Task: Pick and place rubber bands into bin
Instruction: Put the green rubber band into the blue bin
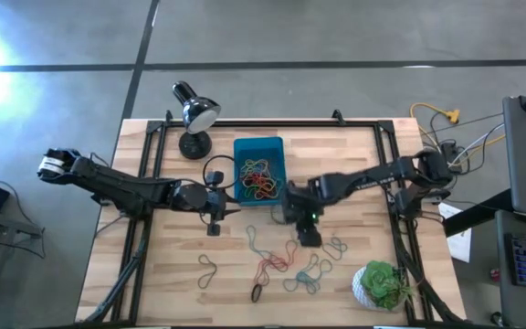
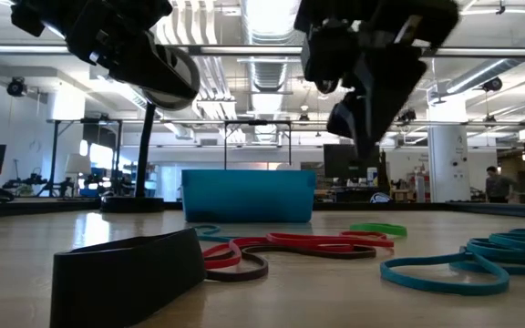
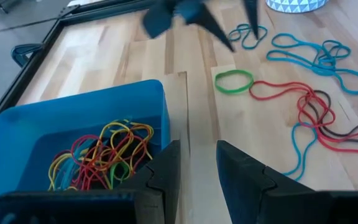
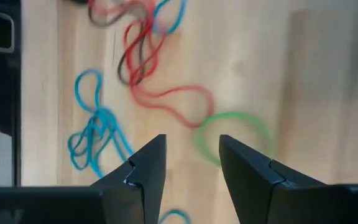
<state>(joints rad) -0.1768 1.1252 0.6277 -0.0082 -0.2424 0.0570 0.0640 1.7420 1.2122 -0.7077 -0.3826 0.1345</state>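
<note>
Teal bin (image 1: 258, 146) sits at table's far-centre edge, next to black desk lamp (image 1: 193, 114); inside it a tangle of yellow/red/green rubber bands (image 3: 104, 152). Rest of the loose bands (image 1: 286, 265) spread on wood nearer the front, red + blue + brown loops, one green band (image 4: 232, 138) alone by the red one. Black band (image 2: 121, 273) lies closest to low cam. R gripper (image 4: 188, 163) hangs above the green band, fingers parted a bit, nothing held. L gripper (image 3: 194, 168) just beside bin's corner, fingers slightly apart, empty. Potted plant (image 1: 383, 285) at front right corner.
</note>
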